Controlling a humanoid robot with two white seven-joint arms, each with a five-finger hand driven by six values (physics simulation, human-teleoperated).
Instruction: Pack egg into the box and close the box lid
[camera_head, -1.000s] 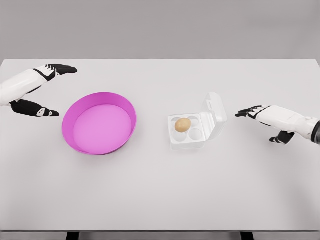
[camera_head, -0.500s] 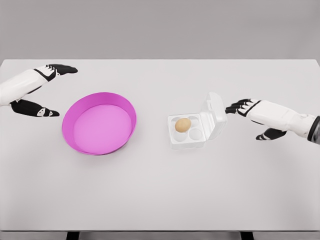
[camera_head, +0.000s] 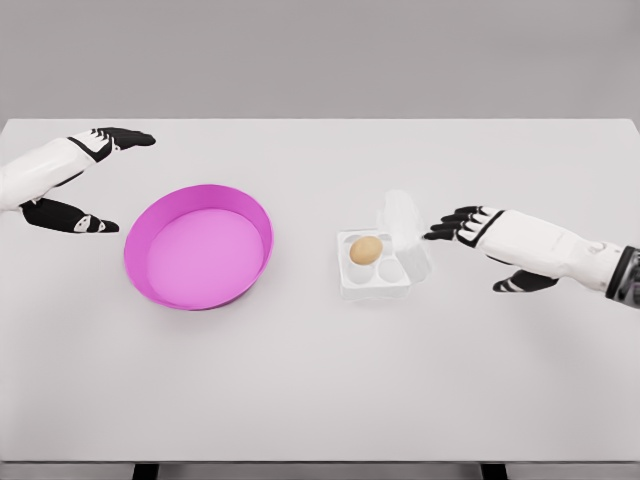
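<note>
Right hand: my right hand (camera_head: 478, 229) has come in from the right edge of the table (camera_head: 320, 400) over the last second and now sits just beside the raised lid; its fingers are spread and extended, grasping nothing.
Lid: the clear lid (camera_head: 402, 222) has swung up from leaning out to the right and now stands close to upright over the box's right side. I cannot tell whether my fingertips actually touch it or are only near.
Box: the box (camera_head: 376, 268) sits right of centre, still open.
Egg: the egg (camera_head: 366, 250) lies in the back-left cup of the box, where it was a second ago, so I judge the packing part done.
Meaning: only the closing is left; the lid is roughly halfway through its swing and, I judge, needs a further push leftward and down over the egg.
Left hand: my left hand (camera_head: 85, 180) has not moved, hovering at the far left beside the pink bowl (camera_head: 198, 247), fingers spread, empty.
Writing: none that I can read; no brand or label shows on the box, bowl or table.
</note>
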